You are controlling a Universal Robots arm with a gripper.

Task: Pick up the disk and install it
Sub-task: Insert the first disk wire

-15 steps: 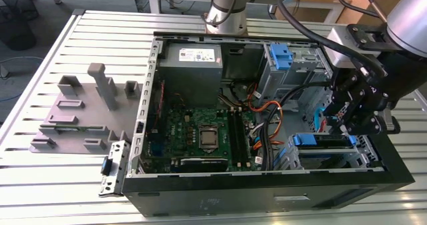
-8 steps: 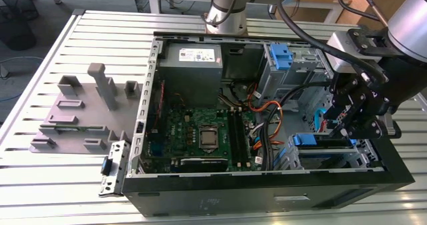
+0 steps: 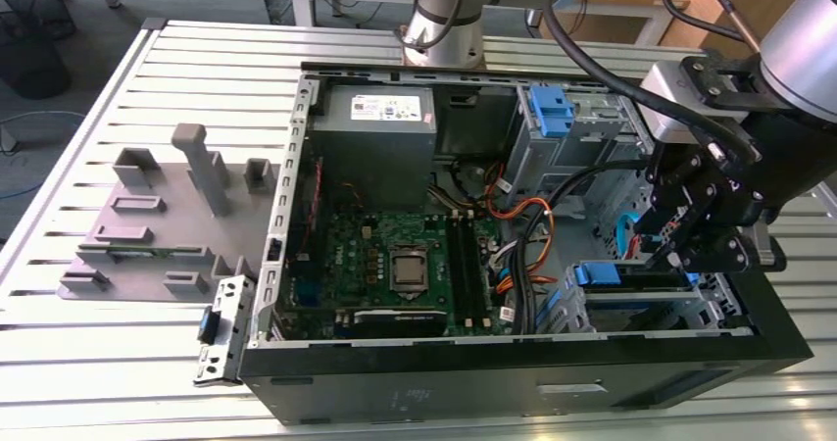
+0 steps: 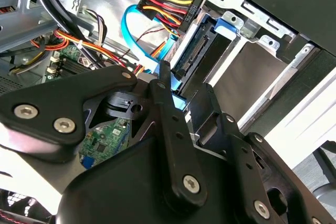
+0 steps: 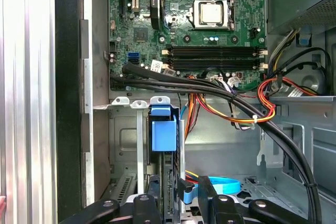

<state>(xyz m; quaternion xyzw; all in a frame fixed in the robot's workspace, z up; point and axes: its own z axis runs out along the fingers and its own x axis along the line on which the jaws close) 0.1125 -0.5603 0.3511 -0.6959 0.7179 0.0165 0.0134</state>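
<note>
Fingers of the gripper were open around the edge of the disk, which stood upright on edge in the drive cage at the exterior view's right of the open computer case, beside the motherboard and a blue data cable.

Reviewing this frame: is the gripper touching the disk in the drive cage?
Not touching. In the first wrist view the gripper has a finger on either side of the disk, which stands on edge in the drive cage; the second wrist view shows the fingers open around its blue rail.
</note>
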